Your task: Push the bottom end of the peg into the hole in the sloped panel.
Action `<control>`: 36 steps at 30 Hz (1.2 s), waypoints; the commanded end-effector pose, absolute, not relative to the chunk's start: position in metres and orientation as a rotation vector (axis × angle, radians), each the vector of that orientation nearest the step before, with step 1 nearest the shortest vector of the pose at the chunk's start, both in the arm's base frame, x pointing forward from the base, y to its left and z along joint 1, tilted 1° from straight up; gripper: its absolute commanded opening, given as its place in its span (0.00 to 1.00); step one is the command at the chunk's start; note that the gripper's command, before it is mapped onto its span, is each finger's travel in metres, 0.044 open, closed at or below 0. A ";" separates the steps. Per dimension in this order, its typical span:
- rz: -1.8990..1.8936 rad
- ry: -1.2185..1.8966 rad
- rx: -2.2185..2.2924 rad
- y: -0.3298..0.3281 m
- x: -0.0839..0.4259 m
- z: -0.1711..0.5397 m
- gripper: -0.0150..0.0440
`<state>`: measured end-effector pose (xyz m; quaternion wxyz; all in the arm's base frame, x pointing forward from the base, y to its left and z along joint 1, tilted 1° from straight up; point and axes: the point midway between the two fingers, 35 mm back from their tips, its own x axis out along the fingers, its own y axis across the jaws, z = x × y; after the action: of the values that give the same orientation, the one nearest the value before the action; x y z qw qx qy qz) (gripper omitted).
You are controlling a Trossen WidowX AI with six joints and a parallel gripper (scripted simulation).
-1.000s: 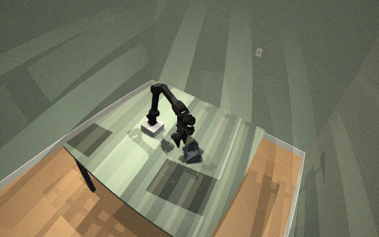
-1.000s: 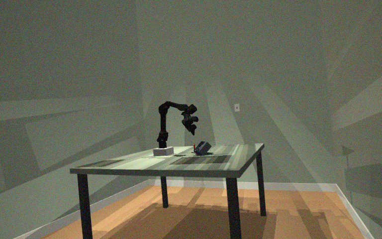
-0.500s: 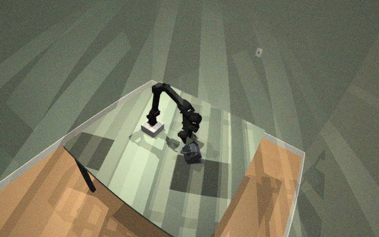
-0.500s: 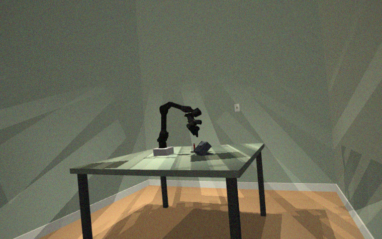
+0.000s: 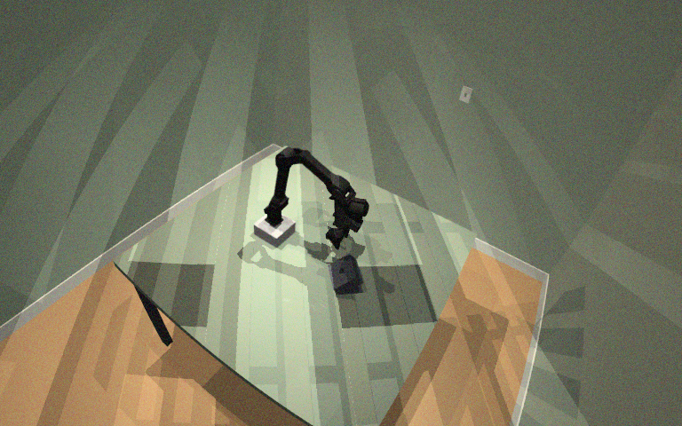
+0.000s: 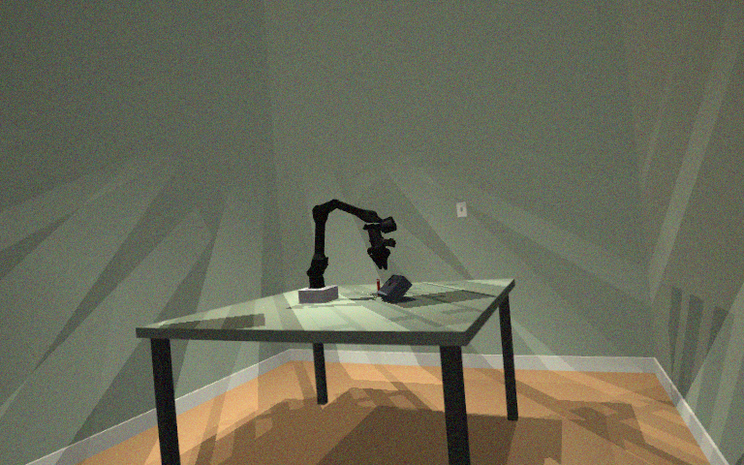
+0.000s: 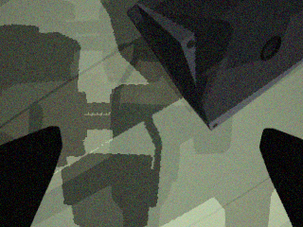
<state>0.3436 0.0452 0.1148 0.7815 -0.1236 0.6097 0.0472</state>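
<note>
Gripper [image 5: 337, 242] [image 6: 383, 267] [image 7: 162, 138] wide open, empty, above table; red peg [image 6: 378, 284] stands beside sloped block [image 5: 345, 275] [image 6: 395, 288] [image 7: 246, 57]; off-line descent could topple peg.

Black gripper [image 5: 336, 241] — open, near dark panel [image 5: 346, 275]

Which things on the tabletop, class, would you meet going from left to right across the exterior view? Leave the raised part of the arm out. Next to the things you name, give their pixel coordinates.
White base block [image 5: 274, 226] [image 6: 318, 294] → red peg [image 6: 378, 284] → dark sloped panel block [image 5: 345, 275] [image 6: 395, 288] [image 7: 246, 61]
</note>
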 end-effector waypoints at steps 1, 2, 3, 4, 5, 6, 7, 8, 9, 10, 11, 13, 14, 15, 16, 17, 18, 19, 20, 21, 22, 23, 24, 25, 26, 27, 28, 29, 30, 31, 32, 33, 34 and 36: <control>0.130 1.364 -0.246 0.066 0.329 0.105 1.00; 0.135 1.372 -0.242 0.070 0.326 0.103 1.00; 0.140 1.380 -0.239 0.074 0.323 0.102 1.00; 0.145 1.388 -0.235 0.078 0.320 0.100 1.00; 0.149 1.397 -0.232 0.082 0.317 0.099 1.00; 0.154 1.404 -0.229 0.086 0.314 0.097 1.00; 0.158 1.412 -0.227 0.090 0.311 0.096 1.00; 0.162 1.420 -0.224 0.094 0.308 0.095 1.00; 0.165 1.429 -0.222 0.097 0.305 0.093 1.00; 0.169 1.437 -0.219 0.101 0.302 0.092 1.00; 0.172 1.445 -0.217 0.105 0.299 0.091 1.00; 0.178 1.462 -0.213 0.112 0.293 0.088 1.00; 0.181 1.470 -0.211 0.115 0.290 0.087 1.00; 0.184 1.479 -0.209 0.118 0.286 0.086 1.00; 0.186 1.486 -0.208 0.121 0.283 0.085 1.00; 0.188 1.494 -0.206 0.124 0.280 0.084 1.00; 0.190 1.501 -0.205 0.127 0.278 0.083 1.00; 0.191 1.509 -0.204 0.130 0.275 0.082 1.00; 0.193 1.516 -0.203 0.133 0.272 0.081 1.00; 0.194 1.522 -0.202 0.135 0.269 0.080 1.00; 0.194 1.525 -0.202 0.136 0.268 0.080 1.00; 0.195 1.526 -0.202 0.137 0.268 0.080 1.00; 0.195 1.526 -0.202 0.137 0.268 0.080 1.00; 0.195 1.526 -0.202 0.137 0.268 0.080 1.00; 0.195 1.526 -0.202 0.137 0.268 0.080 1.00; 0.195 1.526 -0.202 0.137 0.268 0.080 1.00; 0.195 1.526 -0.202 0.137 0.268 0.080 1.00; 0.195 1.526 -0.202 0.137 0.268 0.079 1.00; 0.195 1.526 -0.202 0.137 0.268 0.078 1.00; 0.195 1.526 -0.202 0.137 0.268 0.077 1.00; 0.195 1.526 -0.202 0.137 0.268 0.076 1.00; 0.195 1.526 -0.202 0.138 0.268 0.074 1.00; 0.195 1.526 -0.202 0.138 0.268 0.073 1.00; 0.195 1.526 -0.202 0.138 0.269 0.069 1.00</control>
<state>0.2712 0.1378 0.0773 0.7183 -0.0927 0.6838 0.0889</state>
